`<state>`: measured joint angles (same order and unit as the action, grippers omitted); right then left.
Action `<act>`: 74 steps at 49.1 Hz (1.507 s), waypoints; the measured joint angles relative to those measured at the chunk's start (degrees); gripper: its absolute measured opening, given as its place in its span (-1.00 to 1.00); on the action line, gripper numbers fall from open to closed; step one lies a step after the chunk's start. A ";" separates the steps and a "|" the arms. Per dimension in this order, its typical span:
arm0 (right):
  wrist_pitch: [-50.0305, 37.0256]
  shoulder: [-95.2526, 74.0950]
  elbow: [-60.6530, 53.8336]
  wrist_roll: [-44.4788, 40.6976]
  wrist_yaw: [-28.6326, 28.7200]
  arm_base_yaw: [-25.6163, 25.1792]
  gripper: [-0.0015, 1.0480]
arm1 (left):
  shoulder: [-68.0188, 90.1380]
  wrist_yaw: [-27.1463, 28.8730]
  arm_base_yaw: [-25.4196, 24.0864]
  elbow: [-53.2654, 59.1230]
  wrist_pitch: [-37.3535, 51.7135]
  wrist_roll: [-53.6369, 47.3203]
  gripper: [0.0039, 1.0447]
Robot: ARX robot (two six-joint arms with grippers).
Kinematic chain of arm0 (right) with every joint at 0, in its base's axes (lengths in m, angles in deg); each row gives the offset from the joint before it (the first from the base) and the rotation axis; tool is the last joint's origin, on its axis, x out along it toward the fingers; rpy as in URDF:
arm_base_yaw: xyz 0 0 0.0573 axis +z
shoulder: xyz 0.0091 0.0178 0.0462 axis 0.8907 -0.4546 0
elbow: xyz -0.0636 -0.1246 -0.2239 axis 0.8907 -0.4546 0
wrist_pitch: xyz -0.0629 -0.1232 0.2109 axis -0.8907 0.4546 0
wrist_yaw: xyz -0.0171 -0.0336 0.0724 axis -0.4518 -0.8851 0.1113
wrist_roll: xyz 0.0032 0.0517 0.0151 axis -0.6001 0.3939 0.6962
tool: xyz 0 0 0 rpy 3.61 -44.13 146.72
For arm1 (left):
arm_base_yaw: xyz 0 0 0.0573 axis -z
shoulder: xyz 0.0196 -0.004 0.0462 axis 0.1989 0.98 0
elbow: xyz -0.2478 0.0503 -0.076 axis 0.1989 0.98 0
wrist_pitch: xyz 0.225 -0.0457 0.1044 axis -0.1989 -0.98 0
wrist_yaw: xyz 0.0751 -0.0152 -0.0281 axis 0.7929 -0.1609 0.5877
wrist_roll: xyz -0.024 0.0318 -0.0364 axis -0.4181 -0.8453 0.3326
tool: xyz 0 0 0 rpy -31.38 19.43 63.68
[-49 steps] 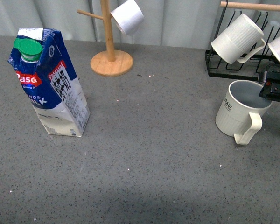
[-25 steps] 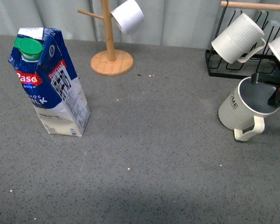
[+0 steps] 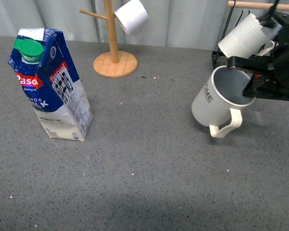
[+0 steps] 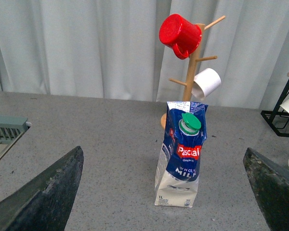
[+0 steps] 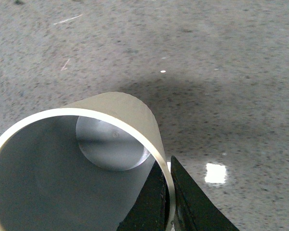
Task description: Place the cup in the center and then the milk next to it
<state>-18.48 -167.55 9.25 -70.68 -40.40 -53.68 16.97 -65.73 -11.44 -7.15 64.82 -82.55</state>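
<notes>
Grey tabletop (image 3: pixel 149 163) is bearing the milk (image 3: pixel 50 86) upright at left. Right gripper (image 3: pixel 253 79) is pinching the rim of the cup (image 3: pixel 214 103), holding it tilted aloft right of middle; left gripper (image 4: pixel 163 150) is gaping empty.

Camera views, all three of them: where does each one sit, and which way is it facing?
Front view: on the robot's body, looking down over the tabletop; right gripper shows, holding the cup tilted.
Left wrist view: on the left arm, facing the milk and mug tree; the left gripper's open fingers frame it.
Right wrist view: looking down into the cup, fingers pinching its rim.
Shared: front and left wrist both show the milk.
</notes>
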 joint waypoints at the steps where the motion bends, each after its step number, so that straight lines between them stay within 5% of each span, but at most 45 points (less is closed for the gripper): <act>1: 0.28 -0.17 0.37 0.11 -0.02 0.72 -0.97 | 0.00 0.00 0.00 0.00 0.00 -0.02 0.88; 18: 3.78 -5.40 5.38 2.12 -0.02 7.96 -0.97 | 0.00 0.00 0.00 0.00 0.00 -0.02 0.88; 51: 4.98 -9.51 9.60 3.85 -0.72 11.23 -0.97 | 0.00 0.00 0.00 0.00 0.00 -0.02 0.88; 74: -2.25 -3.82 7.67 4.13 -0.50 9.64 0.51 | 0.00 0.00 0.00 0.00 0.00 -0.02 0.88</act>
<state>-20.73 -171.37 16.93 -66.55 -40.90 -44.04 16.97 -65.73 -11.44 -7.15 64.82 -82.57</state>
